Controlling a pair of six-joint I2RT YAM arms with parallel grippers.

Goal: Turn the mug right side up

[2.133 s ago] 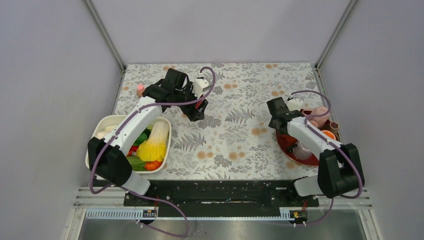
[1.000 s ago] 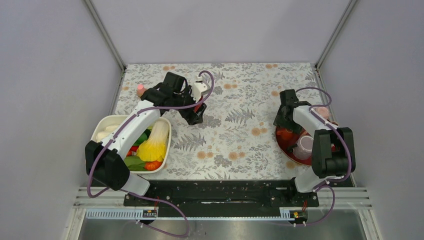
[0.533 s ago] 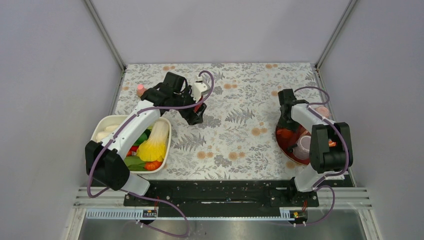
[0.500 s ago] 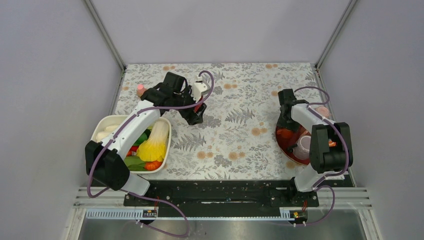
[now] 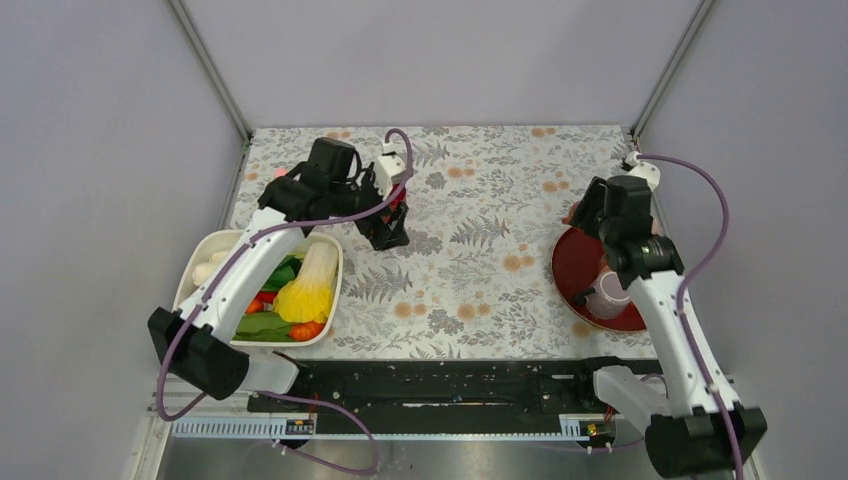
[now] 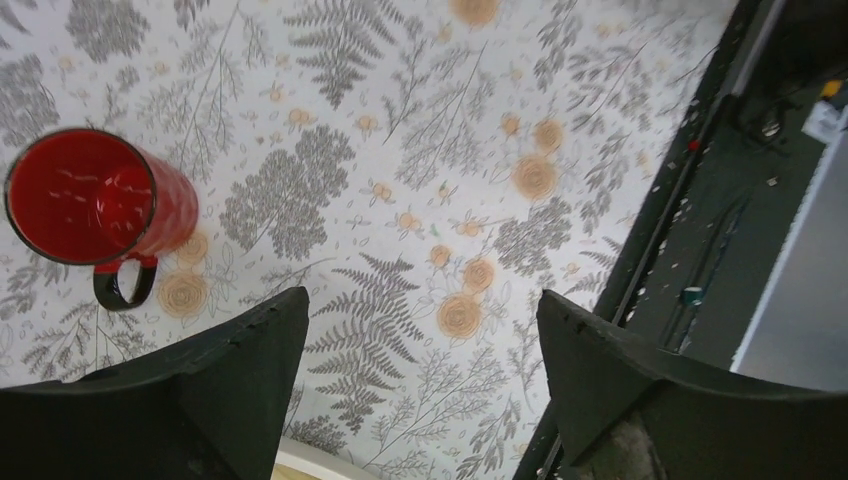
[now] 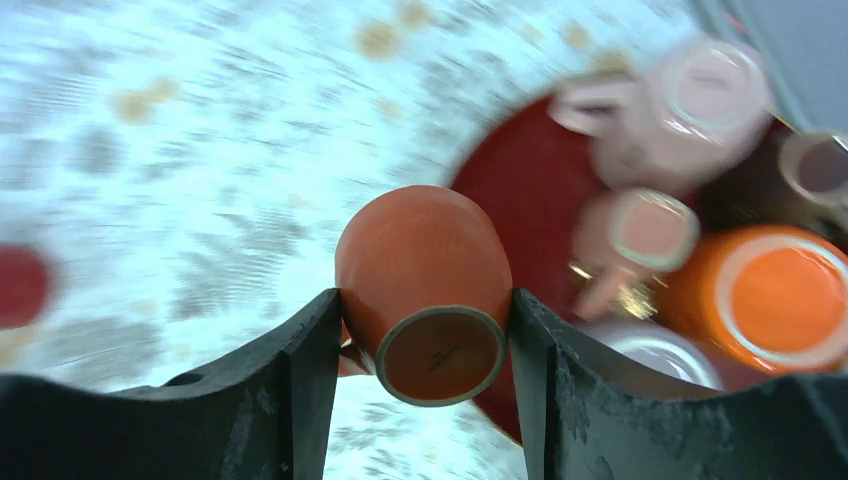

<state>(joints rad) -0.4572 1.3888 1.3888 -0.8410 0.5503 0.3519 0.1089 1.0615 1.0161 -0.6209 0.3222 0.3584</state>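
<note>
**Top external view.** The right claw [image 5: 588,214] is raised above the far rim of the round dark-red plate [image 5: 572,272], at the right of the floral-patterned counter [image 5: 480,250]. The wrist mostly hides its load here. The left claw [image 5: 390,228] hangs over the counter left of its middle, to the right of the white rectangular tub of vegetables [image 5: 338,262].

**Left wrist view.** The left claw [image 6: 420,310] is spread wide and holds nothing. A glossy red mug with a black handle [image 6: 95,200] stands mouth up on the counter, apart from both fingers. It needs no turning.

**Right wrist view (blurred).** The right claw [image 7: 422,325] is closed on the orange ceramic mug [image 7: 420,255], with 1 finger against each side of its body. The mug is clear of the counter. Its pale base faces the camera and its mouth points away, so it reads as inverted. Beyond it lie the plate [image 7: 520,190], a pink mug [image 7: 700,90] and an orange cup [image 7: 770,300].

**Step in hand (judged).** This is the wrist roll that brings the mouth uppermost.
- The roll is best made at this height, over bare counter and away from the crowded plate.
- The grip should be firm, since a rounded wall may slip between 2 flat fingers.
- The handle, barely visible at lower left, should not strike a finger.
- Release should come only once the base sits level on the counter.
</note>
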